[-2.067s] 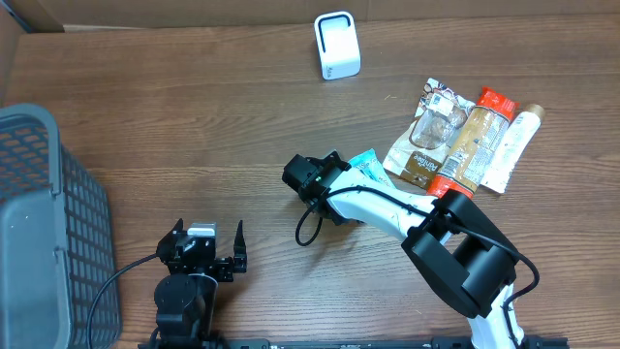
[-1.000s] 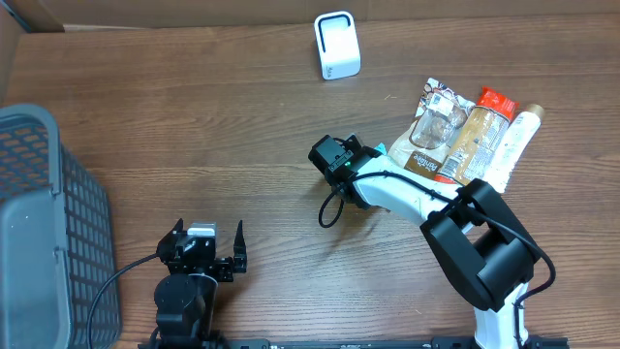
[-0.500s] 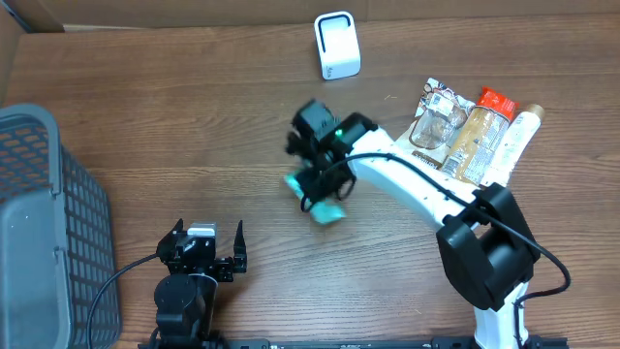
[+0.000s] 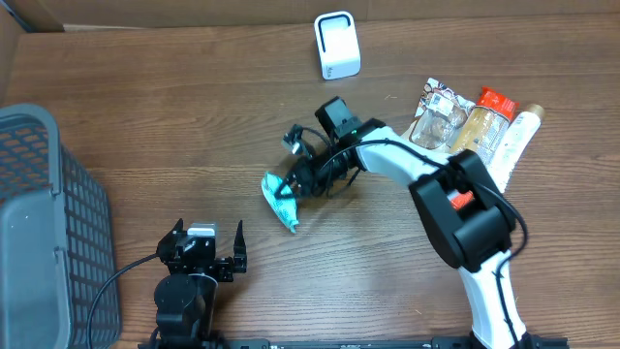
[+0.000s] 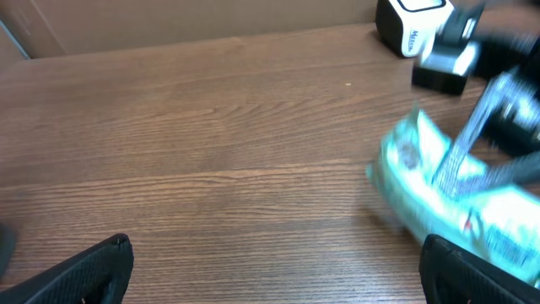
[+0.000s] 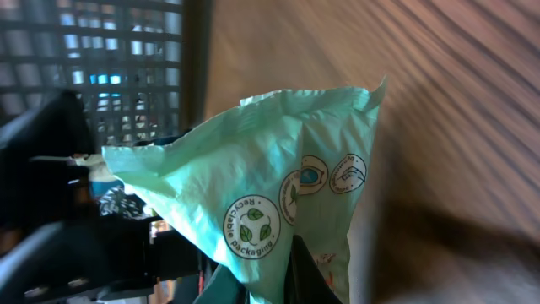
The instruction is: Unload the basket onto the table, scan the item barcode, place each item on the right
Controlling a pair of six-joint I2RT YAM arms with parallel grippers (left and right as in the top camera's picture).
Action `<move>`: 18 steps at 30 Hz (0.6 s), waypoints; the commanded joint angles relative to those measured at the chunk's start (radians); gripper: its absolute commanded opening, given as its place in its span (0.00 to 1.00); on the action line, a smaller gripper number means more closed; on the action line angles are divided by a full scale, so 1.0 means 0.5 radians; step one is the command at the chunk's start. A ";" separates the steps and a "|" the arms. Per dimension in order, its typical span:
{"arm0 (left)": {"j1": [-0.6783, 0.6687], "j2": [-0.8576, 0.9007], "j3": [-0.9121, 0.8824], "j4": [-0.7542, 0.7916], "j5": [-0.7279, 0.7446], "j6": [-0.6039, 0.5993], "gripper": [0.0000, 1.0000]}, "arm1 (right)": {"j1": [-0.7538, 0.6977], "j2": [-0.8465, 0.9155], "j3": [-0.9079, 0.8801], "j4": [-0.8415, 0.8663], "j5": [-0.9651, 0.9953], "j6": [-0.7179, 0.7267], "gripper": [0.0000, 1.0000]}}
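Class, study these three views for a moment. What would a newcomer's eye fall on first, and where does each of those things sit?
The mint-green packet stands out first, pinched in the right hand over the middle of the table and filling the right wrist view. Next come the white scanner at the far edge and the heap of snack packets on the right. The left hand sits open near the front edge, beside the grey basket.

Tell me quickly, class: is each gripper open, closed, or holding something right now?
Left gripper: open, holding nothing.
Right gripper: closed on the teal packet.
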 commanded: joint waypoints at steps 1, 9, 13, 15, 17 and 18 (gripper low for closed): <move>0.000 -0.018 -0.012 0.000 -0.018 -0.025 0.99 | -0.002 0.062 -0.013 -0.034 0.088 0.084 0.04; 0.000 -0.018 -0.012 0.000 -0.018 -0.025 1.00 | -0.001 0.062 -0.012 -0.233 0.653 0.121 0.05; 0.000 -0.018 -0.012 0.000 -0.018 -0.025 1.00 | -0.001 0.060 0.006 -0.304 0.830 0.196 0.35; 0.000 -0.018 -0.012 0.000 -0.018 -0.025 1.00 | -0.002 0.060 0.048 -0.377 0.923 0.211 0.41; 0.000 -0.018 -0.012 0.000 -0.018 -0.025 1.00 | -0.001 0.060 0.109 -0.478 1.024 0.210 0.48; 0.000 -0.018 -0.012 0.000 -0.018 -0.025 1.00 | -0.002 0.056 0.146 -0.539 1.081 0.209 0.52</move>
